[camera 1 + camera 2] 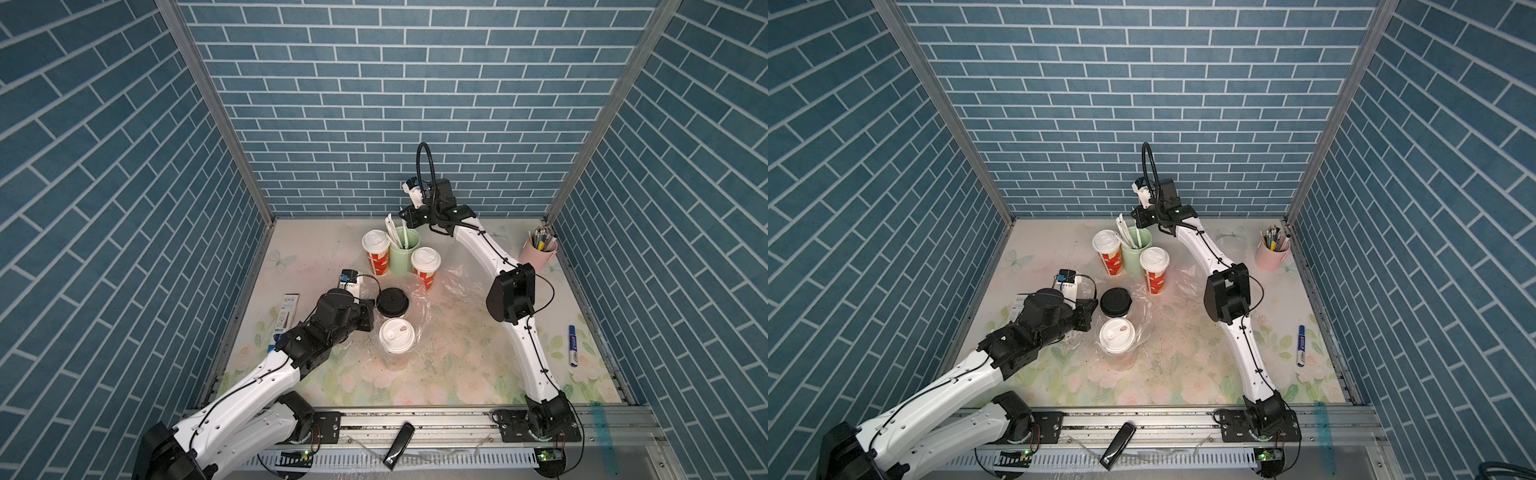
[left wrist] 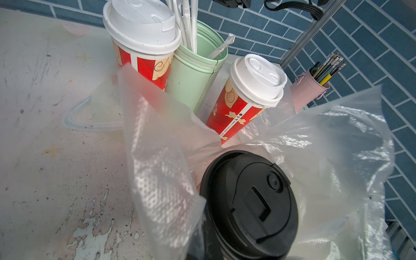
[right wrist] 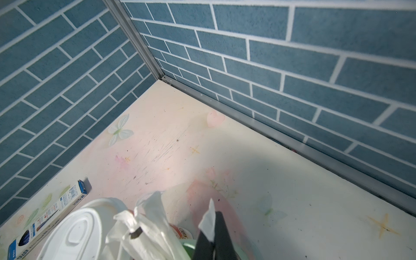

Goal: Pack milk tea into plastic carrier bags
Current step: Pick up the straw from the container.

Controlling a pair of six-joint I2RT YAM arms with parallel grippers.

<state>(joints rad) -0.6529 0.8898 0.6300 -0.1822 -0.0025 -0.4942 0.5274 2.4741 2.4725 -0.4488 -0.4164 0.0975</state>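
My right wrist camera shows the right jaws pinched shut on a wrapped straw (image 3: 208, 219) over the mint straw holder (image 1: 409, 259), right arm (image 1: 482, 253) stretched far. Left arm (image 1: 266, 374) lies low, left jaws closed beside the carrier bag (image 1: 422, 311) around the black-lidded cup (image 1: 392, 302) and white-lidded cup (image 1: 397, 336) on the surface (image 1: 457, 365); whether they grip film is hidden.
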